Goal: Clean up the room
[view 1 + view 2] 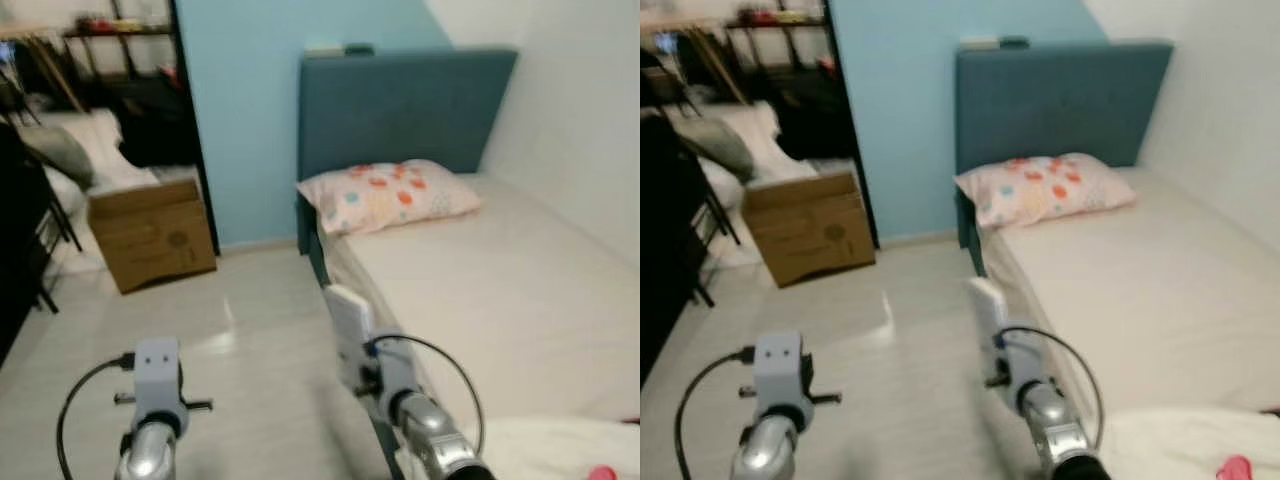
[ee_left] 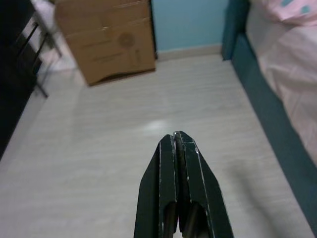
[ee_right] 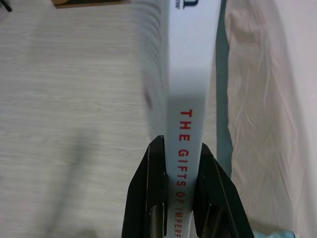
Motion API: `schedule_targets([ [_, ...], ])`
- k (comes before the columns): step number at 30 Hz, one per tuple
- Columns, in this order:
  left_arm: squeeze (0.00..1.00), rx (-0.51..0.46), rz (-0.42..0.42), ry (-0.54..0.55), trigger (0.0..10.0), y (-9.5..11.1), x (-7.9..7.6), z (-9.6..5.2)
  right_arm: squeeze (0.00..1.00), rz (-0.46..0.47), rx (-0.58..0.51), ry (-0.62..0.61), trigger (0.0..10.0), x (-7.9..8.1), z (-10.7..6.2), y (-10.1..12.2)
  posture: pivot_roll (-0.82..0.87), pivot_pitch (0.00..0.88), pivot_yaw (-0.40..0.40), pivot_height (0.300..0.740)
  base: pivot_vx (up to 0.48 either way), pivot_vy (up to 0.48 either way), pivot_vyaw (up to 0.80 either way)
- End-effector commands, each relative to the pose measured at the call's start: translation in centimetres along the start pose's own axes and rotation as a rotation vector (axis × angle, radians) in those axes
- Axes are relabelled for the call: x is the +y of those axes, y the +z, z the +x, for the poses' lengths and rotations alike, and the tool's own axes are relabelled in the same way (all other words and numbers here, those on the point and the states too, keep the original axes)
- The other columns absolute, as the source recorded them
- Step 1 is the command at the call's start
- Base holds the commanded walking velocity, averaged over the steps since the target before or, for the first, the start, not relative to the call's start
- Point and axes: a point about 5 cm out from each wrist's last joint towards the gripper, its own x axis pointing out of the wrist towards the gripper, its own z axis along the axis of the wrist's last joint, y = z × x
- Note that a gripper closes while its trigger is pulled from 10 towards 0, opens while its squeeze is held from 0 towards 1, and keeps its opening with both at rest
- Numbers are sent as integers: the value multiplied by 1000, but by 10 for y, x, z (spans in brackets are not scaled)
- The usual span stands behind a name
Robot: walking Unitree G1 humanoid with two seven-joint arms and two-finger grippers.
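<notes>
Gripped between the black fingers of the right gripper is a white book, spine toward the wrist camera with red lettering that reads "THE GIFTS OF IMPERF…". From the head camera the book stands upright on edge beside the bed, over the pale wood-look floor. At the robot's left, the left gripper is pressed shut with nothing between its fingers, pointing out over bare floor. Beyond the book, the bed carries a flowered pillow against a teal headboard. A cardboard box sits on the floor by the light blue wall, well apart from the bed. Rumpled white cloth lies on the near end of the mattress.
</notes>
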Motion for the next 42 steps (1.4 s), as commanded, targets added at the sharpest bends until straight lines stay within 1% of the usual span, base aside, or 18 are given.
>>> schedule_targets([
  [1,0,7,-8,-12,10000,-2,-4,-2,0,-11,-29,-33,10000,-10,-1,6,-41,0,-11,740,345,0,0],
  [13,0,11,-4,-7,10000,-2,-1,-3,0,-10,-30,-30,10000,-9,1,6,-38,0,-9,740,334,0,0],
  [22,0,8,-6,-14,10000,1,-3,0,0,5,-43,-49,10000,-11,1,8,-39,0,-1,740,321,0,0],
  [42,0,6,-7,-18,10000,2,-3,1,0,8,-56,-55,10000,-11,3,12,-38,0,4,740,313,0,0],
])
